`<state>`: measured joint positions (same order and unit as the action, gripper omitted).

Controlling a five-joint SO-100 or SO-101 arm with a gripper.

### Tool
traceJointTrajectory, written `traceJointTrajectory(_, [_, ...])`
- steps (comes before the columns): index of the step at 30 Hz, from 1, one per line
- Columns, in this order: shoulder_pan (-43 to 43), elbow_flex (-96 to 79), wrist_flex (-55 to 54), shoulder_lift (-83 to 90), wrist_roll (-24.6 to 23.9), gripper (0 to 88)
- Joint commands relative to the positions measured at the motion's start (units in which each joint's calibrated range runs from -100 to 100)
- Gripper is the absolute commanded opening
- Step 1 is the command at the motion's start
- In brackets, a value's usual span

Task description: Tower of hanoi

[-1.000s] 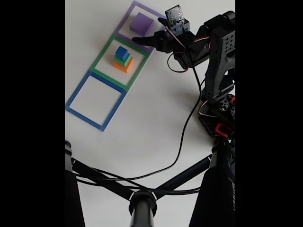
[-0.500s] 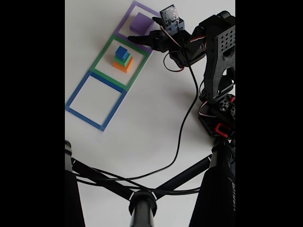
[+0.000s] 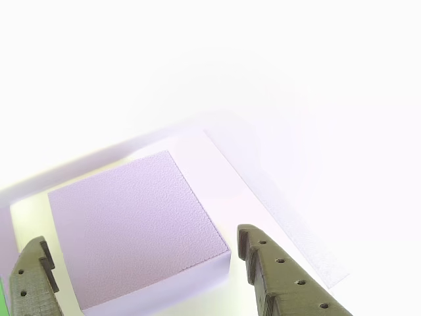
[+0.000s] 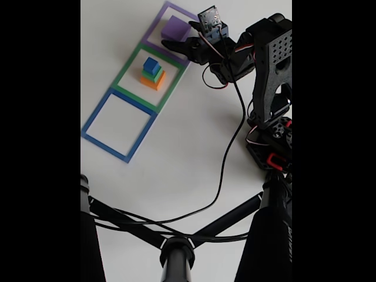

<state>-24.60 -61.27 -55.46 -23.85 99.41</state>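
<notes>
**Inspector:** State of the fingers (image 3: pixel 141 263)?

**Assistant:** Spread wide. In the close view one dark tip stands at each lower corner of the purple block (image 3: pixel 135 227), the left tip just off its left edge and the right tip clear of its right corner. Neither tip is pressing on the block; nothing is held.

**Inspector:** And from the fixed view?

**Assistant:** The fingers (image 4: pixel 179 40) reach in from the right, over the near edge of the purple block (image 4: pixel 175 27). Contact cannot be judged from that angle.

**Inspector:** Location of the blocks?

**Assistant:** The purple block sits flat inside the purple tape square (image 4: pixel 154 28), at the far end of the row. The remaining blocks form a stack (image 4: pixel 153 73) inside the green tape square (image 4: pixel 125 73): orange at the bottom, green above it, the blue cube on top. The blue tape square (image 4: pixel 96 113) lies nearest the camera.

**Inspector:** Surface and surroundings?

**Assistant:** A plain white tabletop (image 4: pixel 188 158). The three tape squares run in a diagonal line, edges touching. The black arm (image 4: pixel 270 64) stands at the right, a black cable (image 4: pixel 226 164) trails from it across the tabletop, and black tripod legs (image 4: pixel 176 241) cross the foreground. The close view is heavily overexposed.
</notes>
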Motion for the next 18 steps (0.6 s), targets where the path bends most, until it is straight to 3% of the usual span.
traceJointTrajectory(1, [0.34,1.36,-1.71,0.39,0.59,28.7])
traceJointTrajectory(18, [0.25,1.73,-1.79,-0.01,0.59,21.6])
